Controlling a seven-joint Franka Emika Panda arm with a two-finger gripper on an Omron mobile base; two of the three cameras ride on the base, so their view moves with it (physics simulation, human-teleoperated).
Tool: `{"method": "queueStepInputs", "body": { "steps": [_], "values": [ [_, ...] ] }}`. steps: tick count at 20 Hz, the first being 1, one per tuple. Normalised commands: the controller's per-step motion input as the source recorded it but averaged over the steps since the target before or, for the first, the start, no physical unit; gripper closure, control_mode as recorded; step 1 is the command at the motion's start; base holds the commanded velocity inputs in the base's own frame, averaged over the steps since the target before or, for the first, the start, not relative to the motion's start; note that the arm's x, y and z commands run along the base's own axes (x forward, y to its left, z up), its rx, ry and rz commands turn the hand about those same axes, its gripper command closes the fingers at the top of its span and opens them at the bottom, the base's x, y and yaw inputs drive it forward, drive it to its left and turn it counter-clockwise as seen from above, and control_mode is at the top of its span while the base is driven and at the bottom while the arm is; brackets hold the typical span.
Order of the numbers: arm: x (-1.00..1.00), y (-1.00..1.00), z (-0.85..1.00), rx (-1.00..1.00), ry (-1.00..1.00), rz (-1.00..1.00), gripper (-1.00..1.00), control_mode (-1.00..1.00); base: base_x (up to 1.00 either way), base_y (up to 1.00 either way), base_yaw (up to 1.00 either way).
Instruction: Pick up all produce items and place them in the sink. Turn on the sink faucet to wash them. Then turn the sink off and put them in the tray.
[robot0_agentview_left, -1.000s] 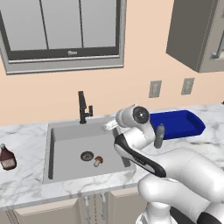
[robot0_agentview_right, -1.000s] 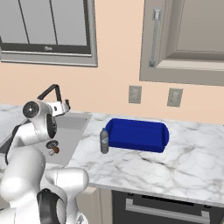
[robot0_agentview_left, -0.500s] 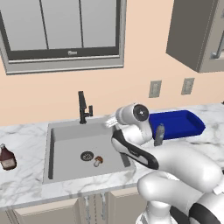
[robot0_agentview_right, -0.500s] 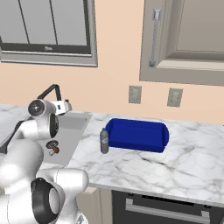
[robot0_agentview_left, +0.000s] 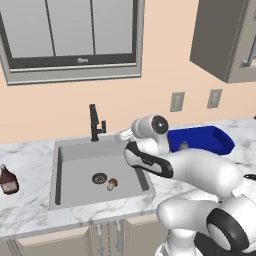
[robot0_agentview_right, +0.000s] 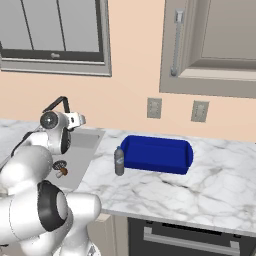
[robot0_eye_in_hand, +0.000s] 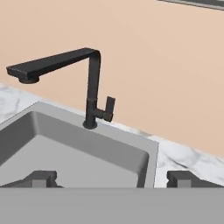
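End effector agape; mushroom in sink.

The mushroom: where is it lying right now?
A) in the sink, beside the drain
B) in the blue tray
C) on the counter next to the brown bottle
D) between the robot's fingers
A: the mushroom lies on the floor of the sink, just right of the round drain, nowhere near the blue tray.
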Motion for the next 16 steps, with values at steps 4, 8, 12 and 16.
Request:
{"method": "queueStepInputs", "body": {
  "steps": [4, 8, 12, 16],
  "values": [
    [0.25, 0.00, -0.10, 0.01, 0.00, 0.00, -1.00, -1.00, 0.00, 0.00, 0.00],
    [0.25, 0.00, -0.08, 0.03, 0.00, 0.01, -1.00, -1.00, 0.00, 0.00, 0.00],
    [0.23, 0.00, -0.08, 0.00, 0.00, 0.00, -1.00, -1.00, 0.00, 0.00, 0.00],
    [0.18, 0.05, -0.13, 0.00, -0.01, 0.01, -1.00, -1.00, 0.00, 0.00, 0.00]
  ]
}}
